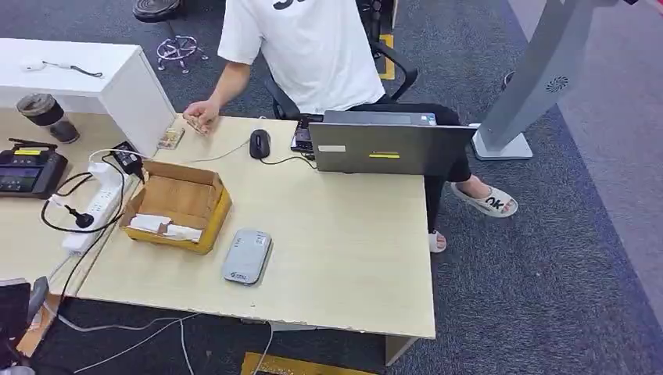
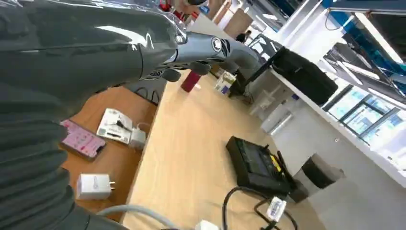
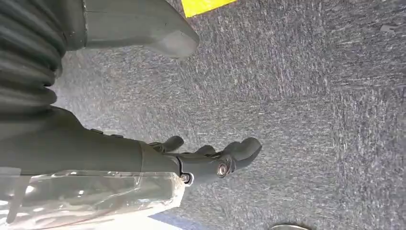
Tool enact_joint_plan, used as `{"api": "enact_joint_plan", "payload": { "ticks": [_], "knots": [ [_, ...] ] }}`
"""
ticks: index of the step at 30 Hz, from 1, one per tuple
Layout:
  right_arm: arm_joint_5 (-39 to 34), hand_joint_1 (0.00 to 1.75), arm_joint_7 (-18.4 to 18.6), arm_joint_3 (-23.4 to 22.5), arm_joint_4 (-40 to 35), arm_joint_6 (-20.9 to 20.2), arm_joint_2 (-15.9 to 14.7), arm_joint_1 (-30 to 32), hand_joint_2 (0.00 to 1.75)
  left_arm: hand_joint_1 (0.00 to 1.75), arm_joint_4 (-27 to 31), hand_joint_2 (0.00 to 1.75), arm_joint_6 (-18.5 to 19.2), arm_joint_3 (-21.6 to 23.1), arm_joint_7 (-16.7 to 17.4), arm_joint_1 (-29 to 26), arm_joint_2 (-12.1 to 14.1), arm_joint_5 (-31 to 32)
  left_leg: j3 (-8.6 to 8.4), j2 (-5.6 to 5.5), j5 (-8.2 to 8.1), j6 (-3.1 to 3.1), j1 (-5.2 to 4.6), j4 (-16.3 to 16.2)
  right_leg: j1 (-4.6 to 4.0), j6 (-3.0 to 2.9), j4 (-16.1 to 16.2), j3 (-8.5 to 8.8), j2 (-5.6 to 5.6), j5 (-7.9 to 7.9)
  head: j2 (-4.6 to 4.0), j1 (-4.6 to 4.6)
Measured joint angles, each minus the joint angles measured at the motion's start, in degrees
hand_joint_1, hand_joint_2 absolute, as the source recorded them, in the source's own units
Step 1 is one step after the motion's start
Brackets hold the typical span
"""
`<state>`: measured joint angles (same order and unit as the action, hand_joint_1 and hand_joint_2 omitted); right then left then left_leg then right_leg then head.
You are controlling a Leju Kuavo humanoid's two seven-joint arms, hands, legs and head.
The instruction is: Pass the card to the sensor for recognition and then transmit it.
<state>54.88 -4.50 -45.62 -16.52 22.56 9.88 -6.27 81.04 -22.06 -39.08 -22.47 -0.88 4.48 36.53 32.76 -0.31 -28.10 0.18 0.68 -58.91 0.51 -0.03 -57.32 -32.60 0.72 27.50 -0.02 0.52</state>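
Fingers of both hands hold nothing, loosely apart, away from the pale wooden desk (image 1: 344,258).

From the right wrist, the right hand (image 3: 201,160) hangs over grey carpet (image 3: 311,96), dark fingers (image 3: 244,151) slack and empty. From the left wrist, the left hand (image 2: 206,50) hovers above a neighbouring wooden tabletop (image 2: 191,143) with a pink phone (image 2: 81,140). From the head, the flat grey rounded sensor box (image 1: 246,256) lies just beside an open cardboard box (image 1: 178,205); a seated person's hand (image 1: 202,115) rests at the desk's far edge beyond that box, holding something small that may be the card.

Wooden desk (image 1: 344,258), grey carpet (image 1: 547,281)
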Motion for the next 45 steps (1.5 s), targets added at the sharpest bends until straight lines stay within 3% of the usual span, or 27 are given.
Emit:
{"api": "enact_joint_plan", "payload": {
  "ticks": [6, 14, 19, 23, 30, 44, 45],
  "knots": [
    [2.20, 0.00, 0.87, 1.42, 0.02, -0.92, -0.09, -1.20, 1.75, 0.00, -1.92, 1.75, -2.47, 10.49, 4.92, 6.91, 4.32, 7.57, 0.00, -0.11, 0.17, -0.04, 0.00, 0.00, 0.00, -0.02, -0.01, 0.04, -0.11, -0.11, 0.00, 0.02],
    [3.93, 0.00, 1.55, 3.54, 0.02, -1.16, -0.17, -2.09, 1.75, 0.00, -4.85, 1.75, -2.62, 25.31, 14.22, 16.66, 5.22, 17.76, 0.07, -0.13, 0.23, -0.03, 0.00, -0.07, 0.00, -0.02, -0.01, 0.00, -0.11, -0.21, 0.00, 0.00],
    [4.07, 0.00, 1.90, 4.33, 0.02, -1.31, -0.22, -2.27, 1.75, 0.00, -4.96, 1.75, -0.87, 34.03, 17.81, 20.94, 5.00, 20.63, 0.07, -0.02, 0.22, -0.03, -0.02, -0.07, 0.01, -0.01, -0.01, -0.03, 0.03, -0.22, 0.00, 0.02],
    [4.13, 0.00, 1.90, 4.72, 0.11, -1.33, -0.22, -2.28, 1.75, 0.00, -4.98, 1.75, -0.72, 37.90, 18.38, 22.59, 4.70, 21.73, 0.08, -0.04, 0.21, -0.02, -0.02, -0.08, 0.01, -0.01, -0.01, -0.05, 0.00, -0.22, 0.00, 0.02],
    [5.14, 0.00, 2.47, 5.66, 0.46, -1.77, -0.22, -2.30, 1.75, 0.00, -4.98, 1.75, -6.58, 43.34, 17.09, 22.99, 4.54, 26.31, 0.08, -0.05, 0.21, -0.02, 0.00, -0.07, 0.01, -0.01, -0.01, -0.05, -0.02, -0.21, 0.00, 0.02],
    [5.60, 0.00, 2.86, 6.62, 0.57, -1.66, -0.22, -2.27, 1.75, 0.00, -4.98, 1.75, -10.01, 45.41, 14.73, 22.94, 2.62, 20.48, 0.09, -0.04, 0.21, -0.02, -0.02, -0.08, 0.01, -0.01, -0.01, -0.05, -0.02, -0.21, 0.00, 0.02],
    [5.73, 0.00, 2.89, 6.64, 0.59, -1.59, -0.22, -2.24, 1.75, 0.14, -4.98, 1.75, -10.03, 45.44, 14.62, 22.94, 2.34, 19.72, 0.09, -0.04, 0.21, -0.02, -0.02, -0.08, 0.01, -0.01, -0.01, -0.05, -0.02, -0.21, 0.00, 0.00]
  ]
}}
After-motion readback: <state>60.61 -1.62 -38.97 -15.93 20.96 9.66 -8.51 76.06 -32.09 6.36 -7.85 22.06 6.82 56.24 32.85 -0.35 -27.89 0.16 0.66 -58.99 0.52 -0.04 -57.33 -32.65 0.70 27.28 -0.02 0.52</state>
